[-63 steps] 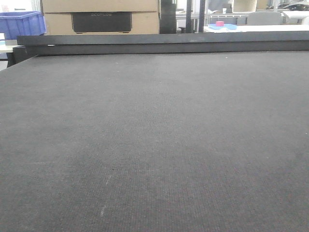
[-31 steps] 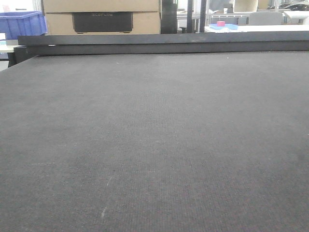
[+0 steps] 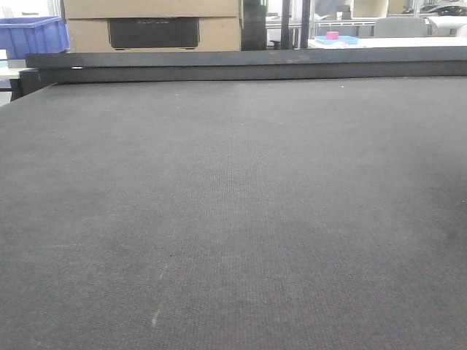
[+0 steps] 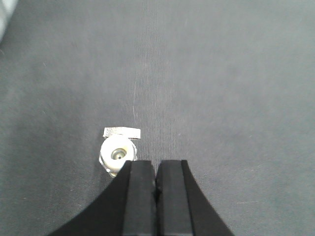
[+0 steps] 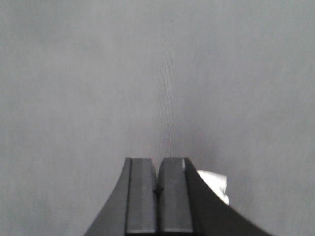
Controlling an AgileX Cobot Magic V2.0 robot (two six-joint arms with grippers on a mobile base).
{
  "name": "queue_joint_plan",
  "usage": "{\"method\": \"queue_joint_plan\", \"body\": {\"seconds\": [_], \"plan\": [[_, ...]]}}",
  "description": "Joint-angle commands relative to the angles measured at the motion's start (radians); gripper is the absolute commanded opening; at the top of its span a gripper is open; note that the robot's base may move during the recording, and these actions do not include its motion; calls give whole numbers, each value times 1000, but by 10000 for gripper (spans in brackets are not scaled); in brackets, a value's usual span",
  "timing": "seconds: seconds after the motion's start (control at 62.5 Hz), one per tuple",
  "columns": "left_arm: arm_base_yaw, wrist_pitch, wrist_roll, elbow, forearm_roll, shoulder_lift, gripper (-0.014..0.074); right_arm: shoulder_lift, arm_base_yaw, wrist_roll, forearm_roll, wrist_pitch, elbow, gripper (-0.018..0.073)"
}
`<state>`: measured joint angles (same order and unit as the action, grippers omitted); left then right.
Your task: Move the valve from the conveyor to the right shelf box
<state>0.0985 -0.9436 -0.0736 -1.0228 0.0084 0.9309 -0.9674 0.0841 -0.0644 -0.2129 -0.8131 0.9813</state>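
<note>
The conveyor (image 3: 233, 204) is a wide dark grey woven belt that fills the front view, with a dark rail (image 3: 248, 64) along its far edge. No valve or gripper shows in that view. In the left wrist view a small white and silver valve (image 4: 117, 154) lies on the belt, with a flat metal tab on its far side. My left gripper (image 4: 156, 165) is shut and empty, its left finger just right of the valve. My right gripper (image 5: 158, 162) is also shut and empty. A pale metallic piece (image 5: 216, 184) peeks out beside its right finger, mostly hidden. The right shelf box is out of view.
Beyond the rail stand a blue plastic bin (image 3: 33, 35) at the far left and a cardboard box (image 3: 153, 25) with a dark panel. A table (image 3: 408, 42) with a small pink object (image 3: 333, 35) is at the far right.
The background beyond the rail sits a few pixels higher in the front view. Nothing on the belt has changed.
</note>
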Motion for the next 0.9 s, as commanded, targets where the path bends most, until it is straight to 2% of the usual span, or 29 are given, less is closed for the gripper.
{"method": "queue_joint_plan", "body": {"seconds": [0.0,0.144,0.304,0.752,0.816,0.88], "plan": [[6,-9,2,-29,-8,66,-111,-86,-2,-6,2,-89,62,-168],[6,-1,2,-29,-8,143,-111,-183,-2,-6,4,-121,125,-168],[6,1,2,-29,-8,203,-111,-244,-2,-6,4,-82,149,-168],[6,-3,2,-29,-8,225,-111,-389,-2,-6,19,-137,156,-167],[6,-3,2,-29,-8,225,-111,-413,-2,-6,38,-135,156,-140],[6,-3,2,-29,-8,225,-111,-431,-2,-6,66,-133,161,-70]]}}
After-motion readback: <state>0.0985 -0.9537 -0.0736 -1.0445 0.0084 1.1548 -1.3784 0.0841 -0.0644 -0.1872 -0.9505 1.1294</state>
